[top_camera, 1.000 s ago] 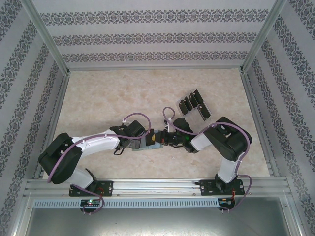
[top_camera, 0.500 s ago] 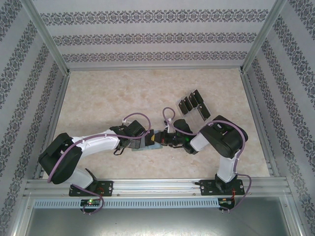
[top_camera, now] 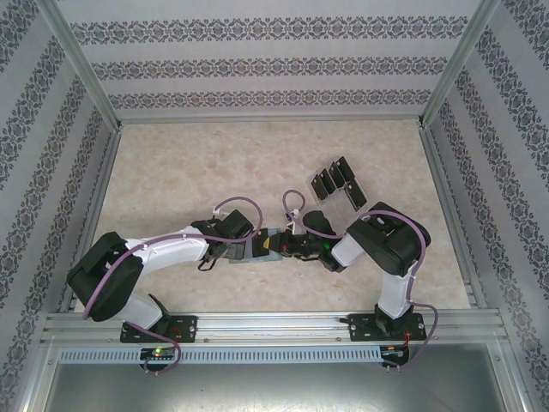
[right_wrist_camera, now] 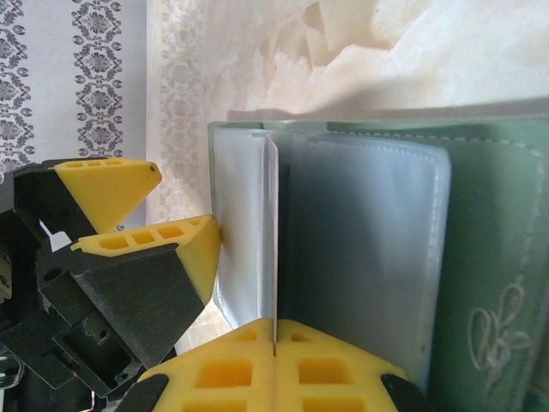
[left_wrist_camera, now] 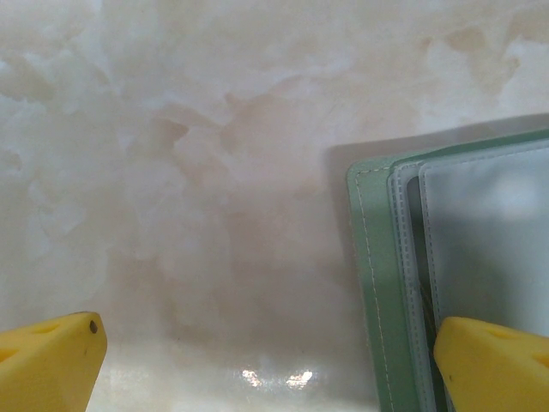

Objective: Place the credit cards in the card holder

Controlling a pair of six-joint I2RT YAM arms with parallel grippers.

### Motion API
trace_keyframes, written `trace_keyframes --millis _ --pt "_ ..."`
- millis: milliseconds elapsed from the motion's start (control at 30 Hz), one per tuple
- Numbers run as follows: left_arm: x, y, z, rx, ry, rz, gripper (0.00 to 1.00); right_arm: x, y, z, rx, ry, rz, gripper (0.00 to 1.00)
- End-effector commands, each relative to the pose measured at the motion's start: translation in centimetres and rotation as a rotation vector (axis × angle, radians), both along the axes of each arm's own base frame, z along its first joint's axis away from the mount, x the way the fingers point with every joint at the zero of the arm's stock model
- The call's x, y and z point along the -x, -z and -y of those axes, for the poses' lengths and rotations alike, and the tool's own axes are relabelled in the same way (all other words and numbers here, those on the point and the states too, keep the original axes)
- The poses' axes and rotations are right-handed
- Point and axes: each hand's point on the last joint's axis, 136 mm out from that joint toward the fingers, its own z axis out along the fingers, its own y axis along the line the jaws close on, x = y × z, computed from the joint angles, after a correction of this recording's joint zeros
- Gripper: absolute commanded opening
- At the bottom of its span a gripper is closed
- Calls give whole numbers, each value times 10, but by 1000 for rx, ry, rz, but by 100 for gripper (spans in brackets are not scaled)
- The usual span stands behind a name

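Left gripper (left_wrist_camera: 270, 365): jaws spread wide with nothing between them. In the left wrist view, one yellow fingertip sits in the lower left corner over bare table and the other in the lower right corner over the wallet's pale lining. I cannot tell whether it touches the lining.

Right gripper (right_wrist_camera: 274, 343): closed on a card (right_wrist_camera: 273, 232). The yellow fingertips meet at the bottom centre of the right wrist view and pinch the card's near end.

Card: seen edge-on as a thin pale line running up from the pinched fingertips. It stands between two pale sleeves of the wallet, so it is partly in.

Wallet (right_wrist_camera: 489, 215): lies open on the table just below the middle of the top view, between the two grippers. In the right wrist view the sage-green cover with a stitched motif is on the right and the grey-blue sleeves are in the centre. In the left wrist view its stitched green corner is at the right edge.

Left fingers (right_wrist_camera: 184, 249): at the left of the right wrist view, yellow on black. The nearer one is right at the wallet's pale left edge.

Other cards (top_camera: 324, 182): black, standing in a clear rack (top_camera: 353, 196) right of centre in the upper half of the top view, well apart from the wallet.

Table (top_camera: 171, 172): pale marbled surface.
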Motion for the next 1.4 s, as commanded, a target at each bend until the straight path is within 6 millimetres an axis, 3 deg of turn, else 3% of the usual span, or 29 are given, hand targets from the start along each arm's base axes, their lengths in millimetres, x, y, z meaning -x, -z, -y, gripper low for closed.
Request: trace_keyframes --millis 0,700,1133,1367 --pt "14 13 -18 -61 -12 -60 100 10 10 -1 21 -11 -15 0" --pt "16 16 -17 -56 -12 -67 100 -4 13 -12 7 37 -19 0" --pt "17 15 -18 -54 -16 -63 100 -11 14 6 52 123 -1 0" --pt "18 15 -19 -53 -17 -63 100 -9 17 3 62 103 -9 0"
